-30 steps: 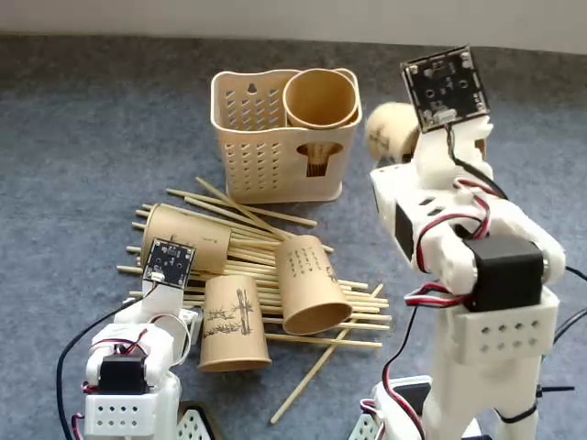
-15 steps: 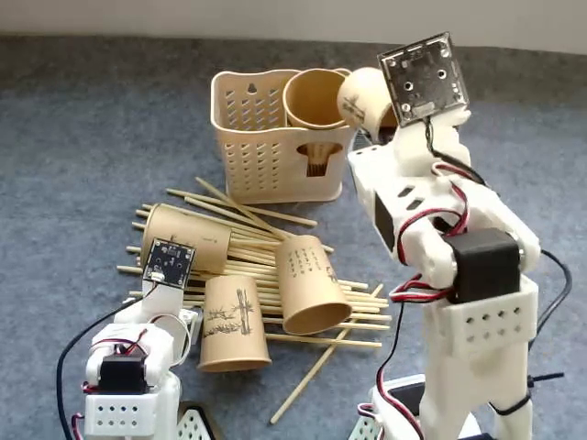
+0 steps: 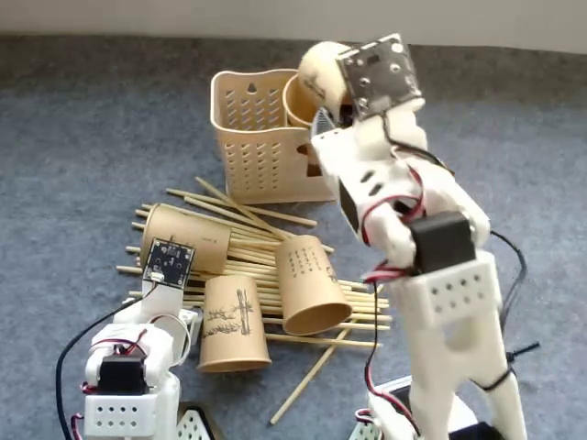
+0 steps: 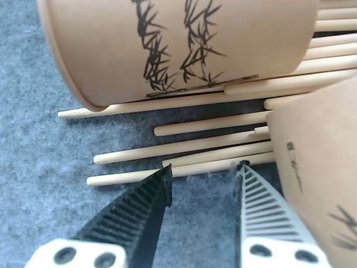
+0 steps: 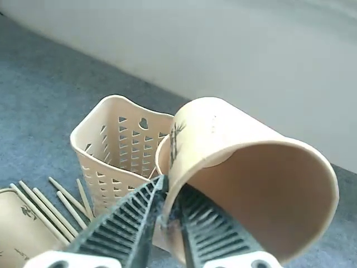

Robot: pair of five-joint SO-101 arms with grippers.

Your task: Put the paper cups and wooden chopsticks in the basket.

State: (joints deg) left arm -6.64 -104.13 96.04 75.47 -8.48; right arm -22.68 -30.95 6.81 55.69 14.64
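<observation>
The right hand (image 5: 169, 192) is shut tight on a tan paper cup with a black bamboo drawing (image 5: 240, 167). The cup's edge is pinched between its two fingers. The cup is tipped on its side, up in the air, right over the top of the tan plastic basket with little holes (image 3: 257, 137). Another tan paper cup (image 3: 295, 99) already sits upright inside the basket, on the side nearer the right arm.

In front of the basket, a pile of long thin wooden chopsticks (image 3: 252, 247) lies on the grey fuzzy counter (image 3: 83, 137). Three more tan paper cups lie on the pile. One is at the far side of the pile (image 3: 188, 236), one is close to the left arm (image 3: 234, 323), and one is nearer the right arm (image 3: 307, 284).

The left hand (image 4: 204, 167) is down low by the counter. Its fingers are spread apart and hold nothing. Their tips are just beside the ends of some chopsticks, between two of the cups.
</observation>
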